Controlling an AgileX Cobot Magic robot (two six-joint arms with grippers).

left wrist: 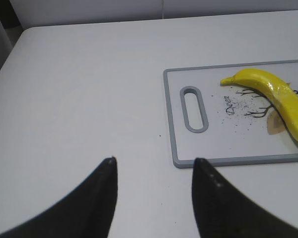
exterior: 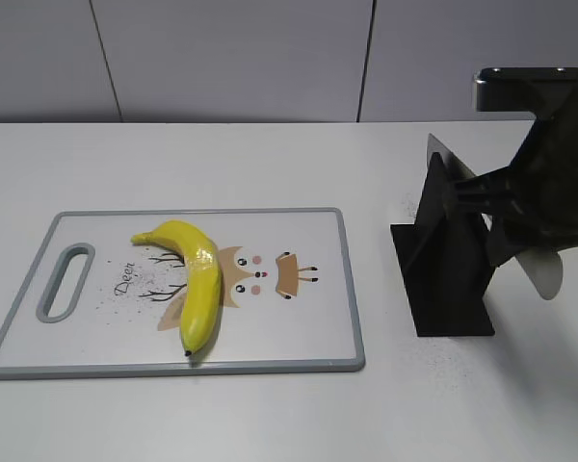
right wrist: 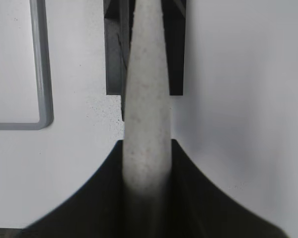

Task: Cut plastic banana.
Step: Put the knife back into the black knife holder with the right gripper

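Observation:
The plastic banana (exterior: 197, 279) is glossy yellow with a dark tip. It lies on the white cutting board (exterior: 96, 327), left of centre, and also shows in the left wrist view (left wrist: 278, 96). My right gripper (exterior: 509, 217) is shut on the grey handle of a knife (right wrist: 146, 89) that sits in a black stand (exterior: 448, 279) to the right of the board. In the right wrist view the jaws (right wrist: 146, 144) clamp the handle from both sides. My left gripper (left wrist: 154, 161) is open and empty over bare table, just off the board's handle end (left wrist: 194, 109). It is out of the exterior view.
The cutting board has a grey rim (exterior: 354, 289), a handle slot (exterior: 65, 279) at its left end and a printed deer picture. The black stand also shows in the right wrist view (right wrist: 176, 59). A grey wall runs along the table's far side.

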